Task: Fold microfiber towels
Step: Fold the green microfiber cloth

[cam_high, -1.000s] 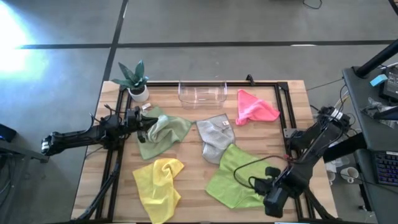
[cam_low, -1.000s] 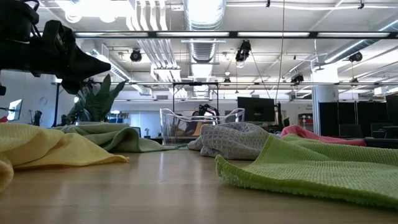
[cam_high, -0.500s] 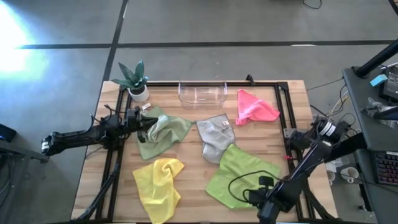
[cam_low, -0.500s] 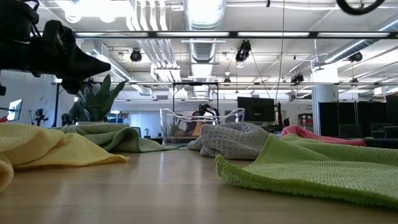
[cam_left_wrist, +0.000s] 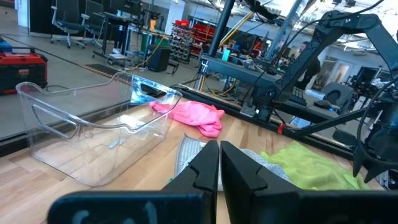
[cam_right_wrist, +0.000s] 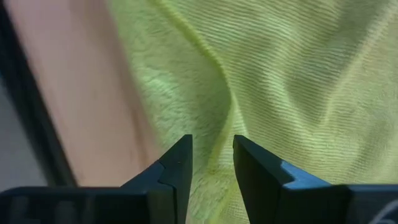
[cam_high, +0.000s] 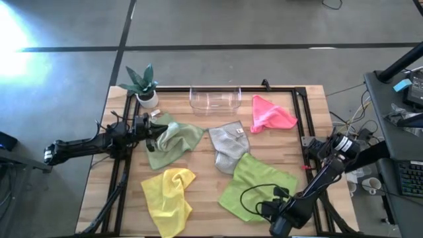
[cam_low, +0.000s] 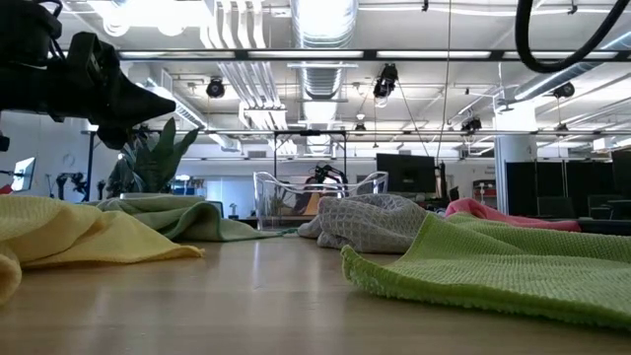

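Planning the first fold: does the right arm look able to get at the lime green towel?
Probably yes. The right pincer hangs open right over the lime green towel near its edge, with nothing lying between them.

A light wooden table (cam_high: pixel 205 178) with a black metal frame (cam_high: pixel 299 119) along its edges stands on a grey floor. At the far edge sits a clear plastic tray (cam_high: pixel 214 99), open side up. At the far left corner stands a small potted plant (cam_high: pixel 143 84) with pointed green leaves in a white pot. To the right, beside the table, part of a desk holds what may be a keyboard (cam_high: pixel 410 178).
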`<action>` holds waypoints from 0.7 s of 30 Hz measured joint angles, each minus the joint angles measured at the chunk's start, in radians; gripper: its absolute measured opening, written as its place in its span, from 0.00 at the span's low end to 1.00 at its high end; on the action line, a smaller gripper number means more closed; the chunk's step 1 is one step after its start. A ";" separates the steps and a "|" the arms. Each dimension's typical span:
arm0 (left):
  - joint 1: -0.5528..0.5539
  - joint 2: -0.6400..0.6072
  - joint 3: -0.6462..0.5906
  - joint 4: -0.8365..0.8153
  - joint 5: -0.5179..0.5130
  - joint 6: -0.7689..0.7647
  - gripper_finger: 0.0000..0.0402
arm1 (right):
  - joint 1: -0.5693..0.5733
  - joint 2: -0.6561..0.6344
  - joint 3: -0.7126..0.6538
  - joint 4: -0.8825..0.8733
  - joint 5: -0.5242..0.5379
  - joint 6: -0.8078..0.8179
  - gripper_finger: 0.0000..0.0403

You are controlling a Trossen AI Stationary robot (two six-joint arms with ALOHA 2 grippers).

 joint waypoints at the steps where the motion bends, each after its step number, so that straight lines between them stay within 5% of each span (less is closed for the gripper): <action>1: 0.000 0.000 0.000 0.000 0.000 0.000 0.00 | 0.000 0.002 -0.003 -0.001 0.005 0.011 0.25; 21: 0.000 0.000 0.000 0.000 0.000 0.000 0.00 | 0.000 -0.006 -0.060 0.044 0.016 0.098 0.13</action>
